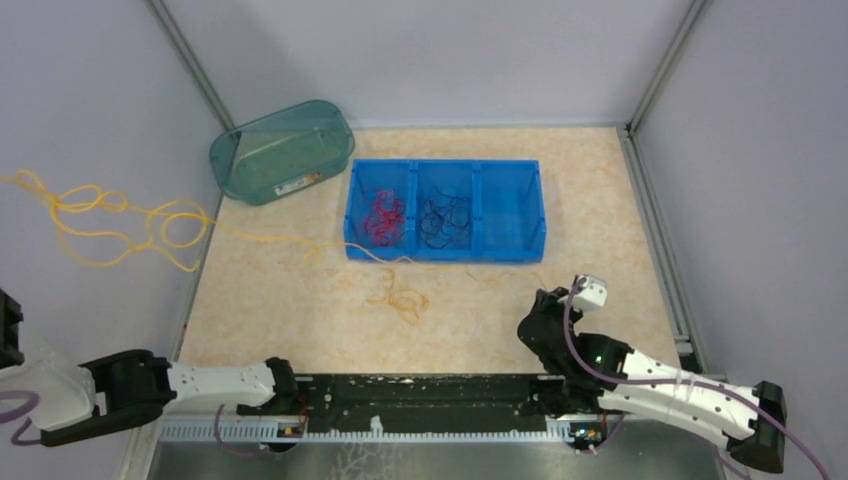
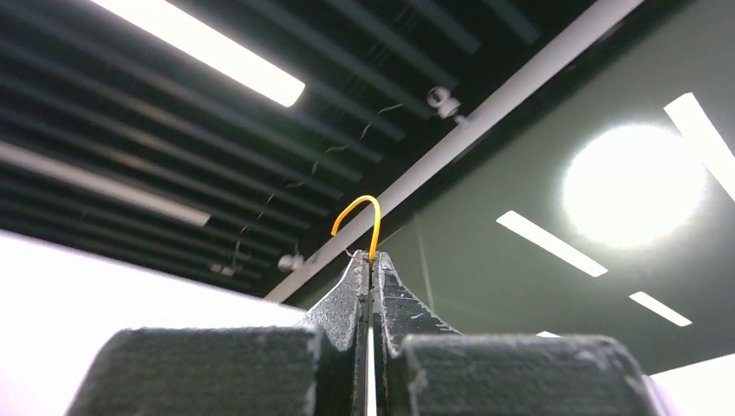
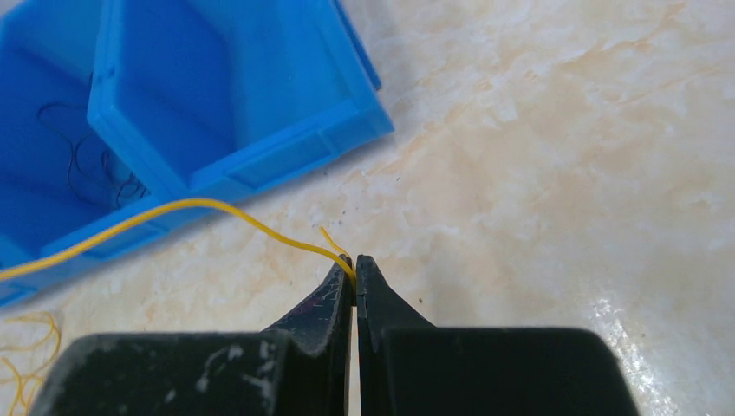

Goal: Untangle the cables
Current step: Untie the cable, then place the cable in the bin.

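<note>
A long yellow-orange cable [image 1: 110, 215] runs in loops from the left edge of the top view across to my right gripper, past a small curly pile [image 1: 400, 297] on the table. My left gripper [image 2: 372, 257] points at the ceiling and is shut on one end of the yellow cable [image 2: 360, 204]. It is off the left edge of the top view. My right gripper [image 3: 354, 263] is shut on the yellow cable's other end [image 3: 191, 206] just above the table, and it also shows in the top view [image 1: 546, 298]. Red cables [image 1: 383, 215] and dark cables [image 1: 445, 218] lie in the blue bin.
The blue three-compartment bin [image 1: 446, 252] stands mid-table, and its right compartment [image 3: 217, 95] holds nothing. A teal tub [image 1: 282, 150] lies tipped at the back left. Grey walls close in the sides. A black rail [image 1: 420, 395] runs along the near edge.
</note>
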`<state>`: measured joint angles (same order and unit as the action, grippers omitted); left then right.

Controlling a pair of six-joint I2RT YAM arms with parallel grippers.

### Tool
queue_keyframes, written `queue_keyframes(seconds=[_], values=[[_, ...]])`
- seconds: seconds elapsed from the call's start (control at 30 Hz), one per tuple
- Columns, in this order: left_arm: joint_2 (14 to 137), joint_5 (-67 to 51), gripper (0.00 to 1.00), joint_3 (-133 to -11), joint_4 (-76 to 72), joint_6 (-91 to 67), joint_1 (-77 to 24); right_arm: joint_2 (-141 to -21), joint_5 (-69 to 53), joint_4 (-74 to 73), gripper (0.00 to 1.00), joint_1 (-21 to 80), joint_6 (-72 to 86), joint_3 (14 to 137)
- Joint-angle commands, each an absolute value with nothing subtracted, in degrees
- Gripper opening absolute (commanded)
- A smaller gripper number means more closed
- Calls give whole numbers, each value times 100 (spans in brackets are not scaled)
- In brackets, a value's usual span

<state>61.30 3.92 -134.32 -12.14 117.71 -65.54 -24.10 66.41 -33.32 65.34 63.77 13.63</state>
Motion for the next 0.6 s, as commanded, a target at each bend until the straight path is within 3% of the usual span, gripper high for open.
queue_keyframes(seconds=[0.0, 0.13, 0.23, 0.43, 0.57], values=[[6070, 617, 0, -13570, -1473, 14318, -6634, -2185, 6537, -3351, 0, 6058, 6377, 1496], [6238, 623, 0, -14150, -1619, 14343, -6786, -2178, 6223, -3161, 0, 5881, 6147, 1397], [5545, 1145, 0, -13063, -1467, 13443, -6751, -2438, 5856, -2057, 0, 5885, 5022, 1370], [4392, 1632, 0, -10066, -497, 10742, -6661, -2317, 4446, 735, 33, 5880, 2911, 1039], [4273, 1442, 0, -8829, 169, 9183, -6669, -2483, 3461, 1225, 43, 5880, 2365, 1204]])
